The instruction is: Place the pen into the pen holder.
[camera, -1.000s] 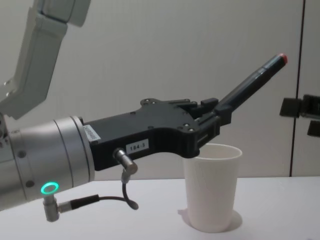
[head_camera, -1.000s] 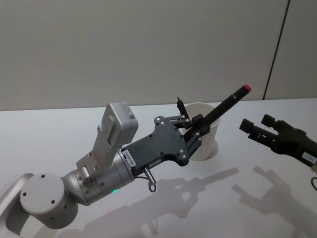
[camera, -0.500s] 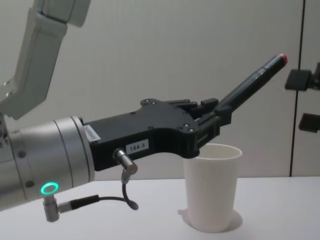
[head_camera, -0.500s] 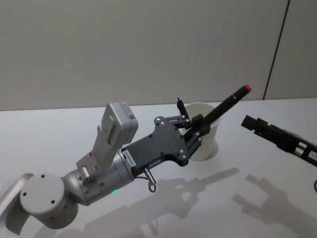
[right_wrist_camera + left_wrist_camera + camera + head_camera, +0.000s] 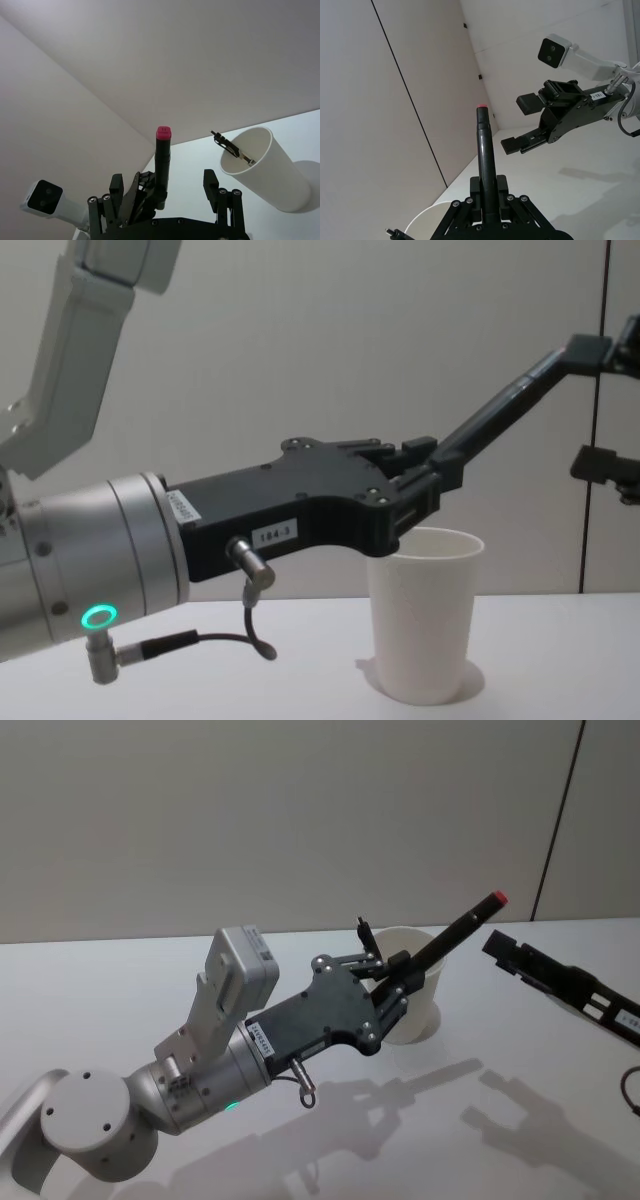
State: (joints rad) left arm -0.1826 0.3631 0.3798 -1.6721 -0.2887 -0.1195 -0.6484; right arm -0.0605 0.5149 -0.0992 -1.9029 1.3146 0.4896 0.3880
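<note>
Pen, red-tipped, slants up and right from the left pincer, which clamps its lower end just above the white pen holder on the worktop. Right pincer hangs wide open near the pen's tip.

**Camera set-up, four views**

Head camera: you look forward and down on the table from above, at mid range. The pen and pen holder lie at 3 o'clock of centre.

Chest camera: you look level across the table, low and close, so the left gripper looms large. The pen holder is at 5 o'clock.

Left wrist camera: read off the head view, it aims toward 2 o'clock, sighting up the pen at the right gripper.

Right wrist camera: it aims back toward 10 o'clock.

All four share the pen and pen holder. The two wrist views face each other.
</note>
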